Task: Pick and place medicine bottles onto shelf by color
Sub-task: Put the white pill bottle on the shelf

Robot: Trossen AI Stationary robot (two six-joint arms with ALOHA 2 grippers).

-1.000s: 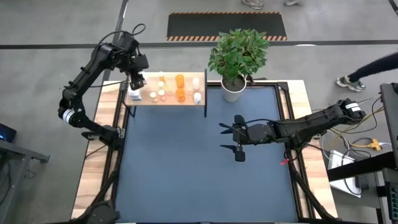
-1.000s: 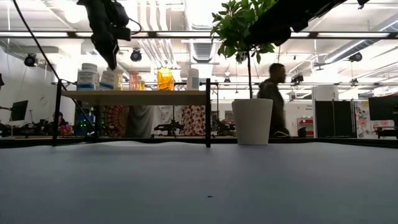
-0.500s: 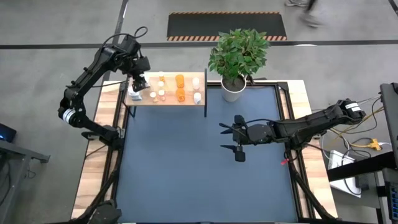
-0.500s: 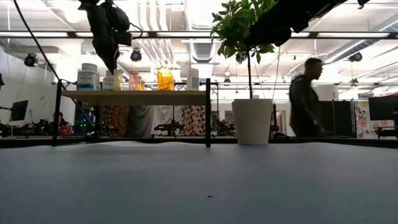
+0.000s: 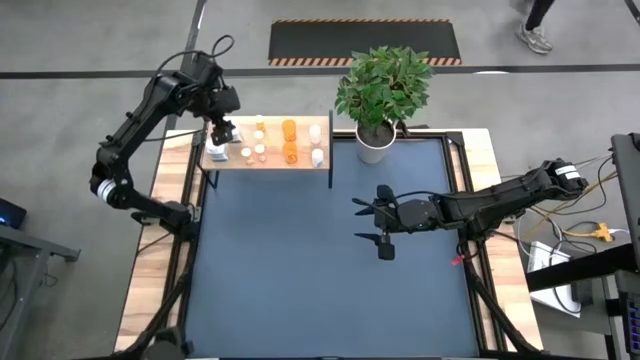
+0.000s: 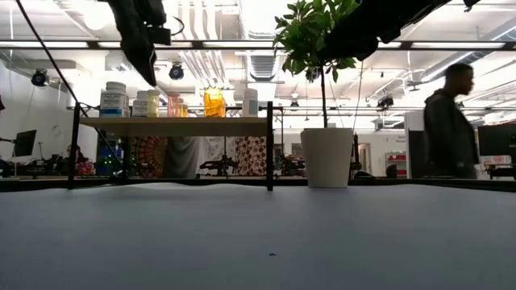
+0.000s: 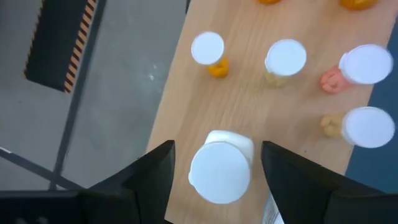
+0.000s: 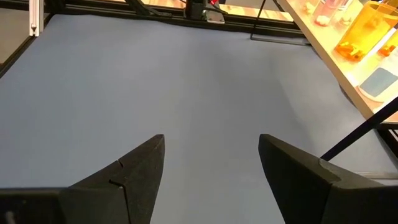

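The shelf is a light wood board on black legs at the table's far left. It carries several medicine bottles: white ones at its left end and right end, orange ones in the middle. My left gripper hangs open above the left end. Its fingers stand on either side of a white-capped bottle without touching it. In the low view its tip is above the bottle tops. My right gripper waits open over the table's middle, with nothing between its fingers.
A white plant pot with a leafy plant stands just right of the shelf at the far edge. The dark blue tabletop stretches bare toward the near edge. A person walks in the room behind the table.
My left gripper has risen a little above the white bottle at the shelf's left end; the bottle stays standing on the board. Behind the table a person has walked toward the right.
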